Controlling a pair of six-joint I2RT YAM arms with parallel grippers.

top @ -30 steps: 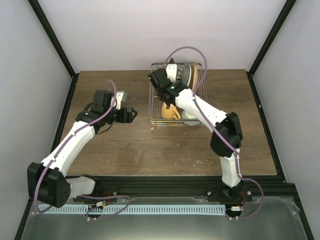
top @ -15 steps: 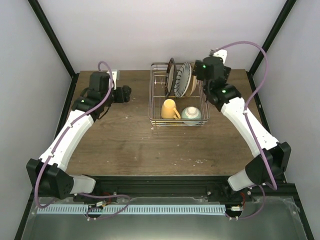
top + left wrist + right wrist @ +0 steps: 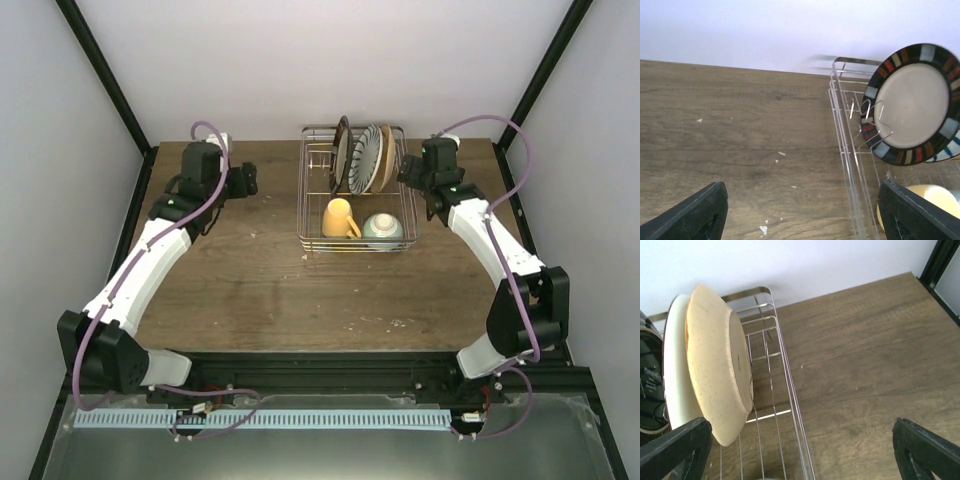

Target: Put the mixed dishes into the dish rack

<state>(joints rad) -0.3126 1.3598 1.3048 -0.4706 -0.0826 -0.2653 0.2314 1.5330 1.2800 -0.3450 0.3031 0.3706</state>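
The silver wire dish rack (image 3: 302, 205) stands at the back middle of the table. Three plates stand upright in its prongs: a dark-rimmed plate (image 3: 343, 155), a patterned plate (image 3: 369, 157) and an orange-cream plate (image 3: 385, 160). The yellow mug (image 3: 339, 218) and the pale-teal bowl (image 3: 383, 230) sit in the rack's front part. My left gripper (image 3: 245, 181) is open and empty, left of the rack. My right gripper (image 3: 408, 172) is open and empty, just right of the rack. The left wrist view shows the dark-rimmed plate (image 3: 912, 102); the right wrist view shows the cream plate's back (image 3: 715, 365).
The brown wooden table (image 3: 250, 280) lies inside a black frame with white walls. The rack's wire wall shows near my left gripper (image 3: 845, 135) and near my right gripper (image 3: 792, 390). A corner post (image 3: 940, 260) stands at the back right.
My right arm has swung out of the rack to its right side, leaving the plates standing. My left arm has drawn back towards the far left.
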